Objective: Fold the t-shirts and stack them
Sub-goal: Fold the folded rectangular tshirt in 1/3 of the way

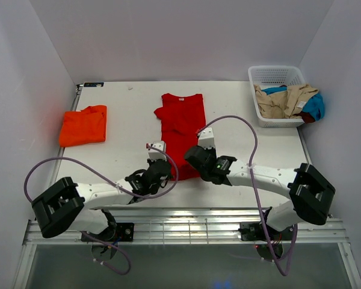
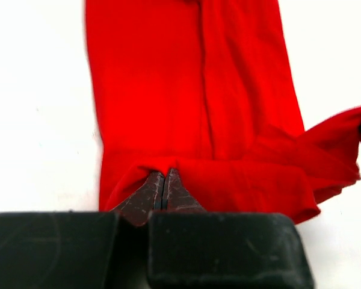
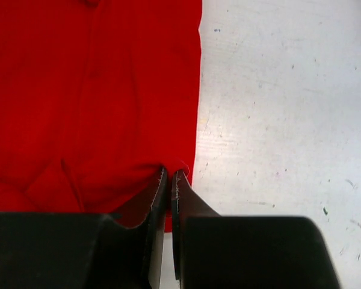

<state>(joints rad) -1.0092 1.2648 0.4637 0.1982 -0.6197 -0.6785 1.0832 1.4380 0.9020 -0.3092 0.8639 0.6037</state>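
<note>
Red shirt (image 1: 182, 120) at mid-table, lying as a long narrow strip. Long axis runs near to far; collar end at the far side, hem toward the arms. One sleeve lies folded in across the chest.

Left gripper (image 1: 164, 168) at the near left corner of the hem, fingers pressed together with red cloth pinched between the tips. Left wrist view: hem bunched and turned up over the gripper (image 2: 162, 177), shirt (image 2: 198, 90) stretching away beyond it, the hem's right end lifted off the table.

Right gripper (image 1: 194, 158) at the near right corner, likewise closed tight on the hem. Right wrist view: tips (image 3: 170, 174) nip the very edge of the shirt (image 3: 90, 90); bare table to the right.

Orange shirt (image 1: 83, 125) folded into a rough rectangle at the left edge of the table (image 1: 126, 114), well apart from the red one.

White lattice basket (image 1: 275, 71) at the far right corner. Holds crumpled beige cloth (image 1: 283, 101) and blue cloth (image 1: 316, 105) spilling over its right rim. Dark red scrap at the low right edge; cannot tell what it is.
</note>
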